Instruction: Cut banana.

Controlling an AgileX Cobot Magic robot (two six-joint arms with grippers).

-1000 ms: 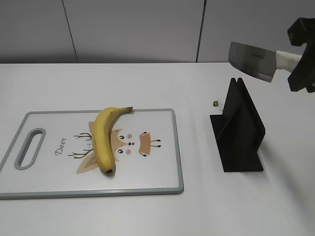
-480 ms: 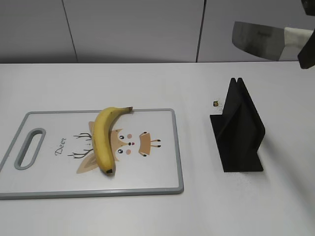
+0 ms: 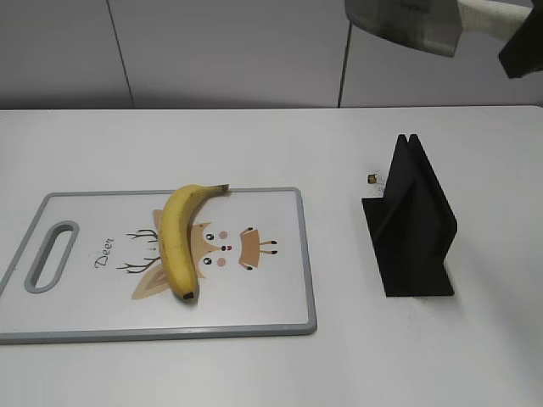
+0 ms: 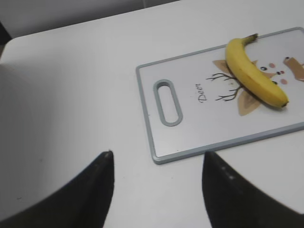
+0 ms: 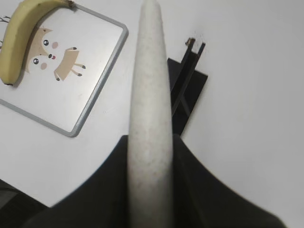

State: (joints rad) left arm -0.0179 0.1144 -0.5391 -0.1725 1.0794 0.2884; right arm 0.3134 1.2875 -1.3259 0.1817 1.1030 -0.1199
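Observation:
The banana (image 3: 180, 237) lies unpeeled on the cutting board (image 3: 271, 297) with a deer drawing, stem end toward the back. It also shows in the left wrist view (image 4: 252, 76) and the right wrist view (image 5: 23, 35). My right gripper (image 3: 519, 47) is shut on the white handle (image 5: 149, 128) of a knife, whose wide steel blade (image 3: 403, 24) is held high at the top right of the exterior view, above and behind the black stand. My left gripper (image 4: 156, 159) is open and empty, over bare table in front of the board's handle end.
A black knife stand (image 3: 411, 225) stands right of the board; it also shows in the right wrist view (image 5: 187, 88). A tiny dark bit (image 3: 372, 179) lies behind it. The board has a slot handle (image 3: 51, 254) at its left end.
My right gripper has lifted the knife up, from just above the stand to the top edge of the exterior view. Banana and board have not moved.

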